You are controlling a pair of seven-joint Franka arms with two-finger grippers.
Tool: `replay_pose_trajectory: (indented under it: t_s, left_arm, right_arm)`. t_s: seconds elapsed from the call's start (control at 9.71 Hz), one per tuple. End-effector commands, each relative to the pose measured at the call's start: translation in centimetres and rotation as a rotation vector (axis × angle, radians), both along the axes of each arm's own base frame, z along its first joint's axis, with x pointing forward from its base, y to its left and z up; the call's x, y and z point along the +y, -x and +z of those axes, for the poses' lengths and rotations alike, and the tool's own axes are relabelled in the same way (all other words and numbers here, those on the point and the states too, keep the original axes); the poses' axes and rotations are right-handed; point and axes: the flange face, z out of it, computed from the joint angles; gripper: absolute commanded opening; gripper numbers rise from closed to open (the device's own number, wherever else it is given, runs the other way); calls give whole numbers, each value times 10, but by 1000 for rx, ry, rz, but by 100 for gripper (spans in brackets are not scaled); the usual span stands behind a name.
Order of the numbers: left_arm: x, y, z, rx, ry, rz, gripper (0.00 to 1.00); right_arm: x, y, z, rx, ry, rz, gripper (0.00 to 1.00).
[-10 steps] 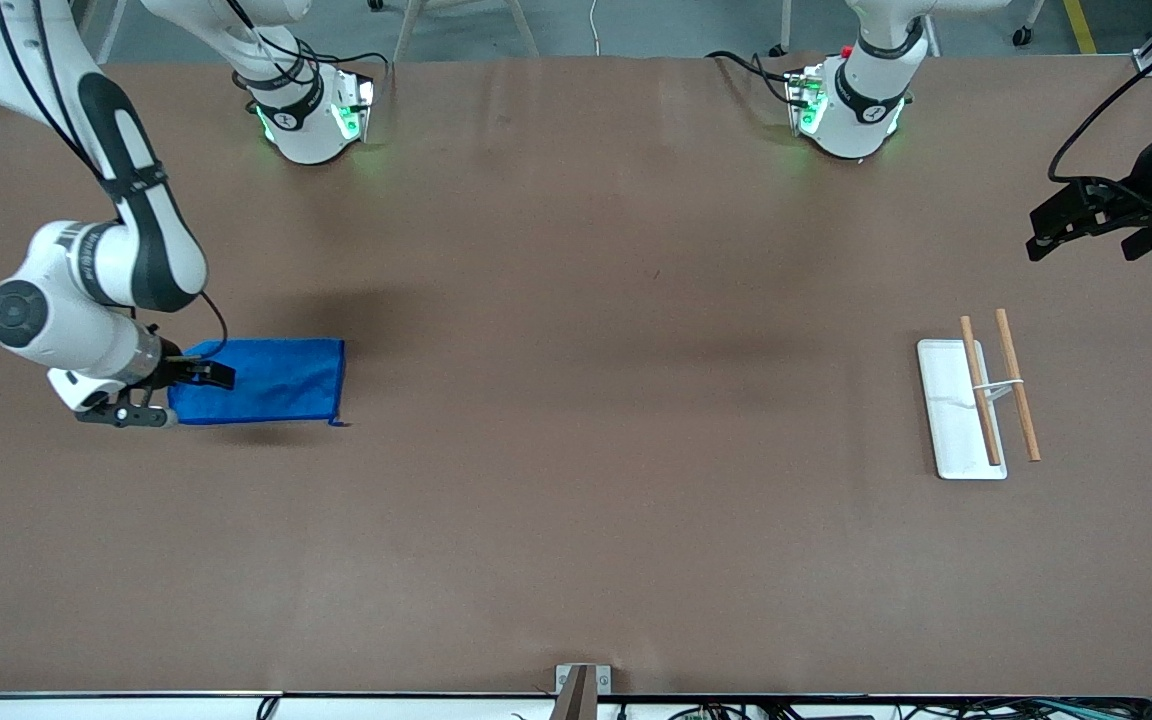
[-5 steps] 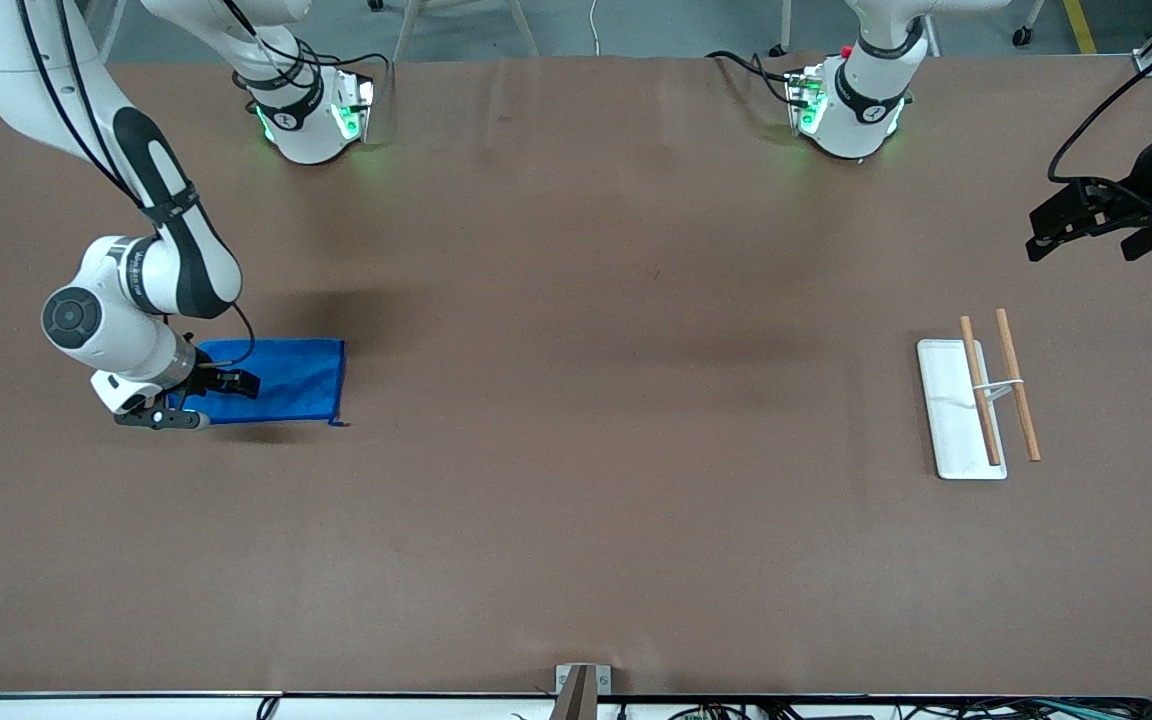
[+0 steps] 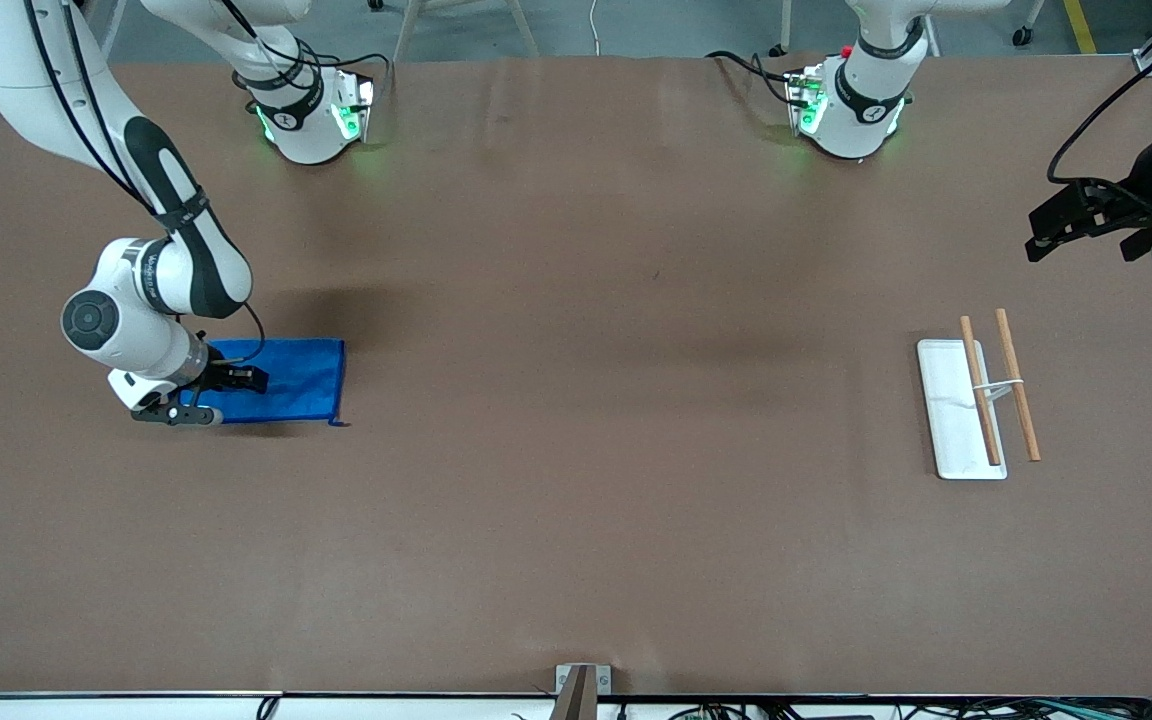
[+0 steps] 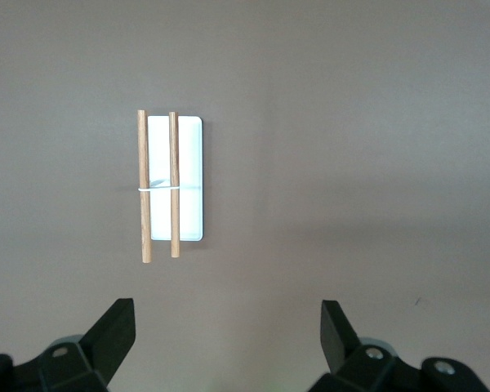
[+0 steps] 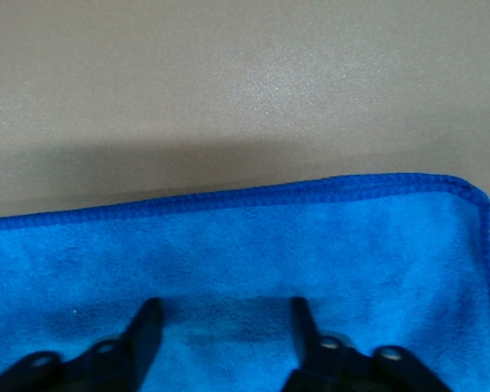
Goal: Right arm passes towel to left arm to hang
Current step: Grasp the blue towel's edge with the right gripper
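The blue towel (image 3: 291, 380) lies flat on the brown table at the right arm's end. My right gripper (image 3: 234, 396) is low over the part of it that is closest to the table's end. In the right wrist view its two black fingers (image 5: 147, 322) rest on the towel (image 5: 253, 245), still apart, with flat cloth between them; the right gripper (image 5: 224, 305) is closing. My left gripper (image 3: 1036, 235) waits in the air at the other end of the table, open and empty, as the left wrist view also shows (image 4: 227, 307).
A white rack base (image 3: 946, 410) with two wooden rods (image 3: 979, 390) stands at the left arm's end, nearer the front camera than the left gripper. The left wrist view shows this base (image 4: 188, 163) and its rods (image 4: 144, 188) from above.
The right arm has slid along the towel toward the table's middle and lowered onto it. Its fingers have drawn closer together. The left arm has not moved.
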Motion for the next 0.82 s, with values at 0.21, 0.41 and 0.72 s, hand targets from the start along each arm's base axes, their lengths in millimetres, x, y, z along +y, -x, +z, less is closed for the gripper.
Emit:
replay_pose_trajectory:
  t_s: [0.21,0.41,0.72]
  left_arm:
    - [0,-3,-17,40,-15,9,100]
    - [0,-4,-18,40,-15,9,100]
    - [0,-4,-18,40,-15,9,100]
  right_arm:
    - [2,4,2,-3,-33,-36,0]
    - [6,2,5,13,-37,-29,0]
    - [34,-35,86,175,-135,-30,0]
